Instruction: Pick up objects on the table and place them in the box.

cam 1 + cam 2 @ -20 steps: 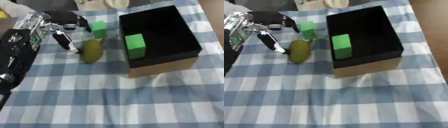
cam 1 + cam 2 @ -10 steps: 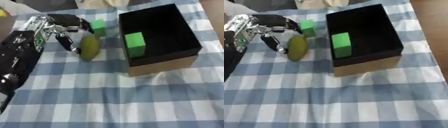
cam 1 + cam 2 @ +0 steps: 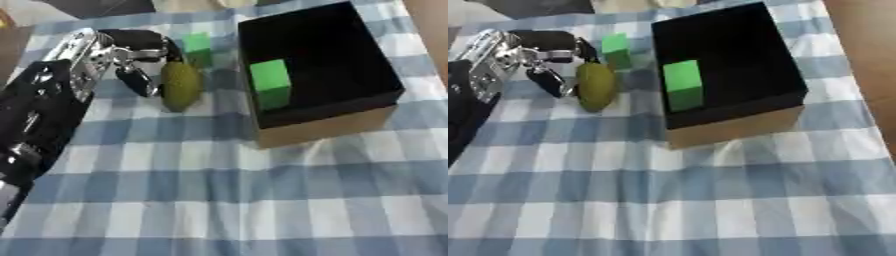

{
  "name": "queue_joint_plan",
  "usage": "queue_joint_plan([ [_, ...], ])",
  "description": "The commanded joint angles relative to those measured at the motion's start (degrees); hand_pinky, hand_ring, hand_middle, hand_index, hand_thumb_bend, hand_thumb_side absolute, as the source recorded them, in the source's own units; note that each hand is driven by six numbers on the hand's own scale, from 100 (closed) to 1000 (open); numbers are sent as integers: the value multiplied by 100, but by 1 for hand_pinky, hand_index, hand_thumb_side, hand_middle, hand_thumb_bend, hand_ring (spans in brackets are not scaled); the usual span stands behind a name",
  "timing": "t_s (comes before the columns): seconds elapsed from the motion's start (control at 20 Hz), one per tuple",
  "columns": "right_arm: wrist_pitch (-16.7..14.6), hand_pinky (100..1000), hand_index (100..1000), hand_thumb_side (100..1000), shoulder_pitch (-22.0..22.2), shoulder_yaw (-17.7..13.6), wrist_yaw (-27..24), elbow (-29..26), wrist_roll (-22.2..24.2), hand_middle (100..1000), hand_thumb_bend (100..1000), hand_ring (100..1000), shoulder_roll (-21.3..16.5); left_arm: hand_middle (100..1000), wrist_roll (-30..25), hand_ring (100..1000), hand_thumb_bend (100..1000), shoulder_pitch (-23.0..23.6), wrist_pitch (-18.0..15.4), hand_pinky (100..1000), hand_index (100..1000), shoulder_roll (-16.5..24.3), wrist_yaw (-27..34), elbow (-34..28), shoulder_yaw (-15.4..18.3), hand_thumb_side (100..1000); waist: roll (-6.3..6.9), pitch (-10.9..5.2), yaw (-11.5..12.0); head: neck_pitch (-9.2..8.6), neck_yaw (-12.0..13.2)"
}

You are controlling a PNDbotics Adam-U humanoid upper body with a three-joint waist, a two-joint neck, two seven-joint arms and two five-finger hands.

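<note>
left hand [image 3: 118, 55]: fingers curled around the olive fruit [image 3: 180, 86], closing to lift it
fruit: on the checked cloth [image 3: 219, 200], beside the box [image 3: 319, 75] (one green block [image 3: 269, 82] already inside)
right hand: unseen

Left arm [image 3: 35, 120]: glossy black casing, bulky. Wrist section silver metal, with small dark holes or screws. Left hand [image 3: 122, 55]: black fingers and thumb, silver links showing between.
</note>
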Motion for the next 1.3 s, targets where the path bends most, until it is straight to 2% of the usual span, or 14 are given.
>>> queue_joint_plan([
  [0.05, 43, 930, 910, 470, -11, -42, 21, -57, -6, 466, 100, 1000, -74, 556, -1787, 674, 100, -95, -1845, 758, 660, 164, 214, -216, 50, 134, -77, -137, 2, 53, 23],
  [0.3, 94, 933, 912, 470, 27, -39, 10, -57, -19, 466, 100, 1000, -81, 529, -1484, 634, 100, -111, -1845, 720, 621, 309, 465, -432, 100, 182, -68, -179, 23, 106, 6],
  [0.65, 144, 933, 912, 470, 63, -49, -140, -57, 5, 470, 100, 1000, -129, 505, -1100, 610, 100, -90, -1845, 701, 592, 482, 518, -508, 158, 181, -49, -271, 59, 179, -50],
  [0.95, 147, 932, 911, 470, 96, -60, -180, -57, -9, 473, 100, 1000, -173, 469, -1018, 591, 100, -112, -1845, 695, 562, 569, 788, -763, 142, 185, -43, -350, 80, 226, -82],
  [1.15, 149, 932, 911, 470, 96, -66, -190, -57, -28, 473, 100, 1000, -175, 465, -1010, 588, 100, -205, -1825, 693, 561, 500, 1069, -1008, 213, 198, -53, -364, 72, 212, -84],
  [1.3, 145, 931, 910, 470, 81, -73, -200, -57, -48, 475, 100, 1000, -178, 462, -1003, 583, 100, -329, -1685, 688, 559, 391, 1240, -1148, 291, 202, -61, -368, 51, 193, -67],
])
